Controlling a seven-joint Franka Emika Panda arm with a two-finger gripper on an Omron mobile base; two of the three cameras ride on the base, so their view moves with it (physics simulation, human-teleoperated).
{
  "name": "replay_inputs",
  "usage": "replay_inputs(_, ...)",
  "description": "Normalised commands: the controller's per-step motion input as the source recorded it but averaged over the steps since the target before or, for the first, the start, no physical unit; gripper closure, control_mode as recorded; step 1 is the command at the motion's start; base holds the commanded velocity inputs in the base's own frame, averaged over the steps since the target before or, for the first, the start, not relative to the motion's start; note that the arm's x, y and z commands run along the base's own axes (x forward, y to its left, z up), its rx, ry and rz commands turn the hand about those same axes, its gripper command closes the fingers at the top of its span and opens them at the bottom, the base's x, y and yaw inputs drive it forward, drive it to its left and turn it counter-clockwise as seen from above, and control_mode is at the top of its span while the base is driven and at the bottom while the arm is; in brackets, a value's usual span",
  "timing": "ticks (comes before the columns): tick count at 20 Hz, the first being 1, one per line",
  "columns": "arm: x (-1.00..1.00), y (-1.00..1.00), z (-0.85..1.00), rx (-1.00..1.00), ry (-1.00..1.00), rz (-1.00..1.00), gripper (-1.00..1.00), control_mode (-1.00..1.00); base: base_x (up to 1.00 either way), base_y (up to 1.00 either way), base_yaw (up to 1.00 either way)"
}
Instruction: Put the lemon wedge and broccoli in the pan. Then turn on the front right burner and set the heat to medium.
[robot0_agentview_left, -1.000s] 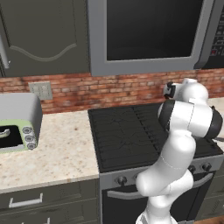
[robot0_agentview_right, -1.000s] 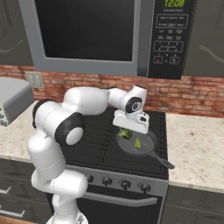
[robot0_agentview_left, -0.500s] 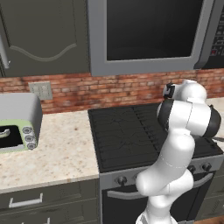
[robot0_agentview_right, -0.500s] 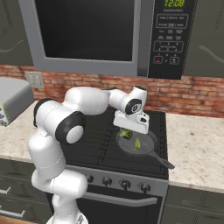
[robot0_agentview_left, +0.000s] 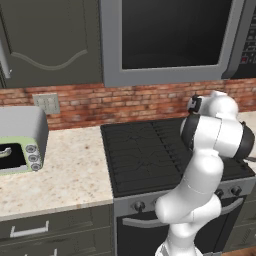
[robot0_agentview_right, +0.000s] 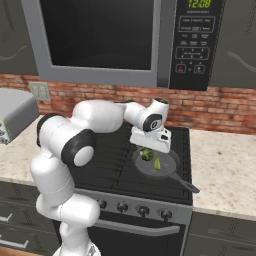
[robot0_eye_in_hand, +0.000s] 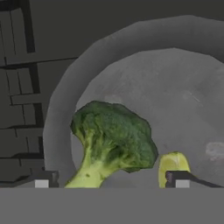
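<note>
Readable text, one item: green clock digits "12:08" on the display at the top of the microwave's control panel (robot0_agentview_right: 194, 42), right base view. The keypad buttons below it carry markings too small and blurred to read. Toaster oven (robot0_agentview_left: 20, 140) dials on the left counter: no legible marks. Stove knobs (robot0_agentview_right: 132, 209): no legible marks.
</note>
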Motion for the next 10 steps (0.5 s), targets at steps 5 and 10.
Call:
replay_inputs(5,-0.34,-0.03,0.04,0.00,-0.01,-0.01,-1.00,-1.00,0.00,0.00,0.00)
replay_inputs(10,-0.89,0.00,0.11,0.00,-0.06,-0.02,-1.00,-1.00,0.00,0.00,0.00)
